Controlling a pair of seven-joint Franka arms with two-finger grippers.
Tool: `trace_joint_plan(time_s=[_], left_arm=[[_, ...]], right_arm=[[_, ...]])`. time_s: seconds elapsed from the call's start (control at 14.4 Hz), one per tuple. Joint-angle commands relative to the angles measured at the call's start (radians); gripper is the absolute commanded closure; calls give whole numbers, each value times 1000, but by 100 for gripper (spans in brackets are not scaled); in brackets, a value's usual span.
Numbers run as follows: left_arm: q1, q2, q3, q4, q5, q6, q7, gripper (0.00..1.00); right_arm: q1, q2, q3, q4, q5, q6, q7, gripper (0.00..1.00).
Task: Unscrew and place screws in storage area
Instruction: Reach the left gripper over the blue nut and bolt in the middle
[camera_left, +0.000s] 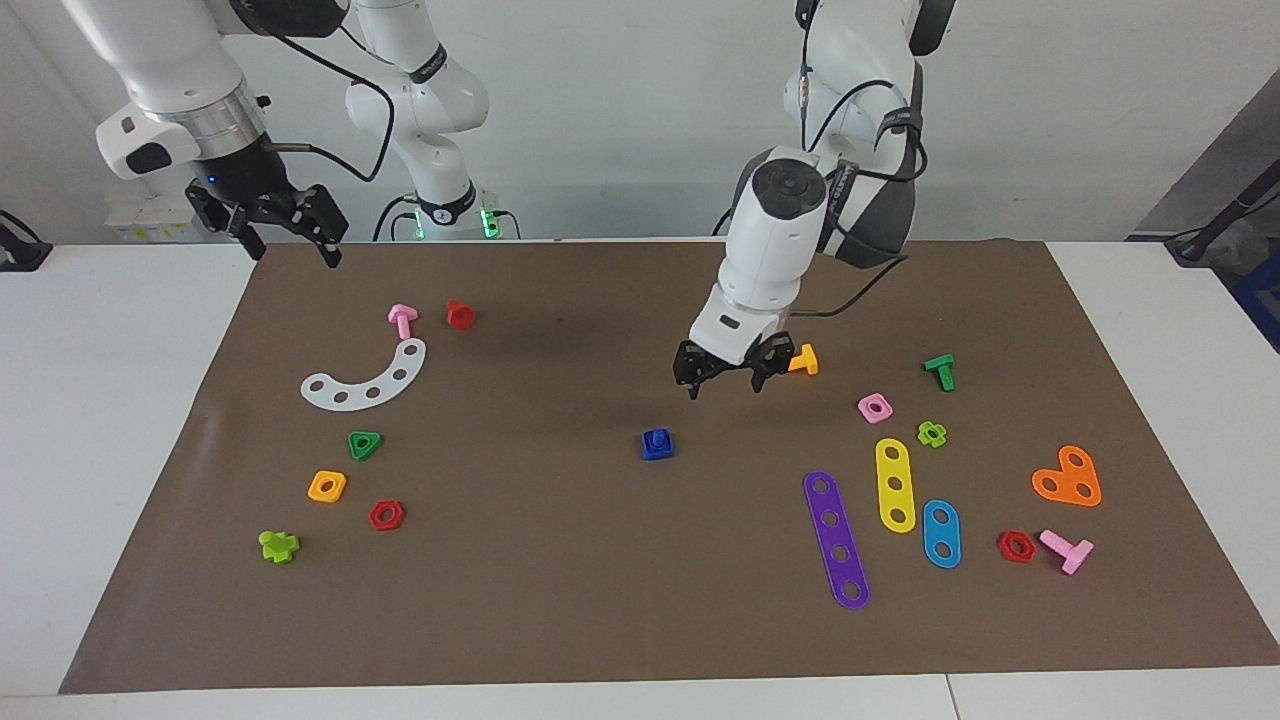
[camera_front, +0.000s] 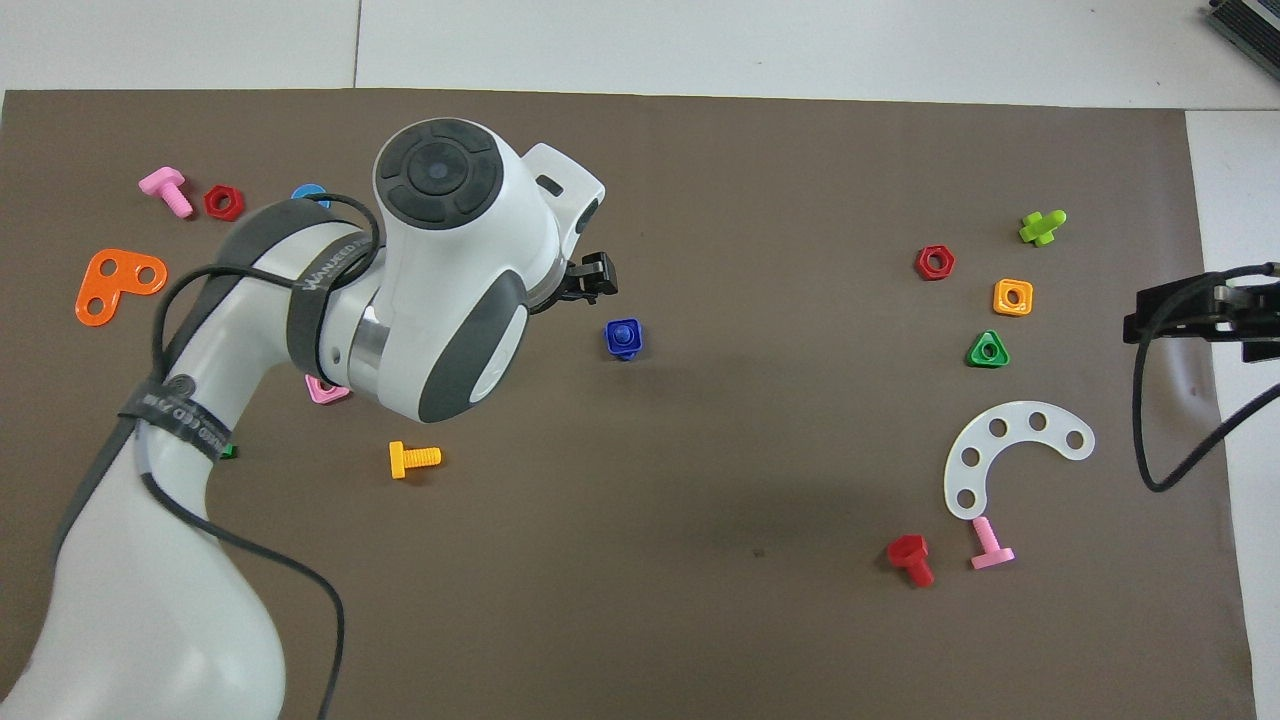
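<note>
Facing view: left hand (camera_left: 722, 381) hangs open near the screw (camera_left: 657, 443), light, stiff plastic, so pinch its head.

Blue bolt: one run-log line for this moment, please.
left gripper: open, above mat near blue bolt | bolt: in blue nut, untouched | right gripper: open, waiting

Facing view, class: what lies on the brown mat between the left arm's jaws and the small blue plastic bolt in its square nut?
Nothing: between the left gripper and the small blue plastic bolt, the facing view shows only bare brown paper mat.
</note>
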Motion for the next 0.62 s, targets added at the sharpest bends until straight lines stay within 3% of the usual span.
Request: trace_joint_plan(time_s=[0.0,0.56], left_arm=[[-44,81,21,60,3,43,-35,5],[-80,101,18,-83,29,247,-34,11]], right_arm=[[-10,-1,4,-4,-7,7,-26,0],[-11,-4,3,-11,-7,7,-27,0]])
